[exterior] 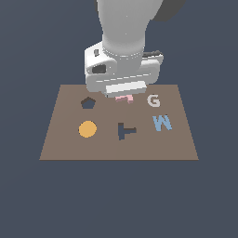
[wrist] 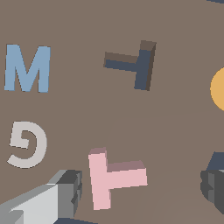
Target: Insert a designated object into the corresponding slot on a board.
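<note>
The pale pink T-shaped piece [wrist: 111, 177] lies flat on the brown board [exterior: 60, 144], at the board's far middle; only a sliver of it [exterior: 124, 98] shows under the hand in the exterior view. My gripper [wrist: 141, 192] is open and well above it, one finger [wrist: 68, 192] on each side, with gaps to the piece. The hand hides the fingers in the exterior view, where the gripper [exterior: 124, 95] hovers well above the board. The dark T-shaped slot [exterior: 125, 131] is empty, nearer the front of the board; it also shows in the wrist view [wrist: 133, 64].
On the board are a white G [exterior: 154, 100], a blue W [exterior: 162, 123], an orange disc [exterior: 87, 129] and a dark pentagon cut-out [exterior: 87, 102]. The board lies on a dark blue-grey floor [exterior: 28, 200].
</note>
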